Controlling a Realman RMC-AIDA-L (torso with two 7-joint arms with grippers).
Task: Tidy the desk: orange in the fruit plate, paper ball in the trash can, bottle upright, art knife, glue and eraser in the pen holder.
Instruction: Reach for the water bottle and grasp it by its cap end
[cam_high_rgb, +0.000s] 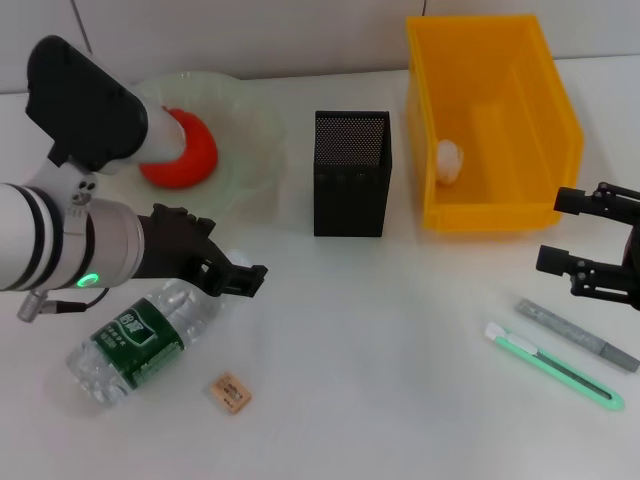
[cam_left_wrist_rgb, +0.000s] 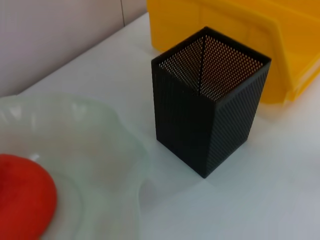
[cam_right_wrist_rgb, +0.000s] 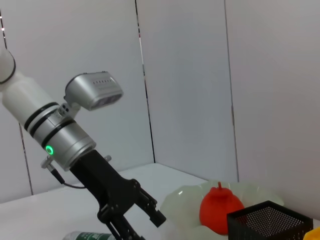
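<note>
The orange lies in the pale green fruit plate. Inside the yellow trash can sits the white paper ball. A clear bottle with a green label lies on its side at the front left. My left gripper hovers open over its cap end. The tan eraser rests just right of the bottle. At the right, my right gripper is open above the grey glue stick and the green art knife. The black mesh pen holder stands in the middle, empty in the left wrist view.
The pen holder stands between the plate and the trash can, with narrow gaps on both sides. The left wrist view shows the orange, the plate and the trash can. A pale wall runs behind the table.
</note>
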